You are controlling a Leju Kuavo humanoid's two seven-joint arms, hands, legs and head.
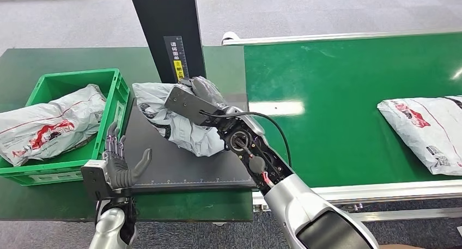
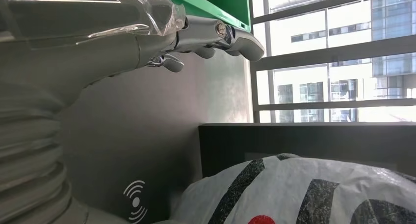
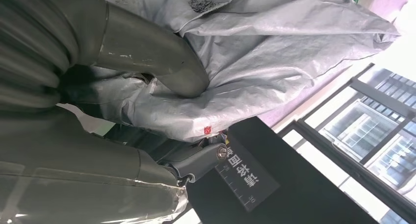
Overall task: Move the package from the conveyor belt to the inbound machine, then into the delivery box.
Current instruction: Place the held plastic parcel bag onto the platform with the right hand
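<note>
Fingers of the right hand point(image 1: 199, 91) clamp the package point(image 1: 163, 110) over the black platform point(image 1: 163, 164); left hand point(image 1: 121, 163) fingers apart.

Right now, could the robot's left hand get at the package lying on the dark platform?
Probably yes. The left hand is open at the platform's near-left edge, with bare surface between it and the package. The right hand is gripping that package, though.

High head view downward — wrist views close, sharing the package point(image 1: 180, 118).
</note>
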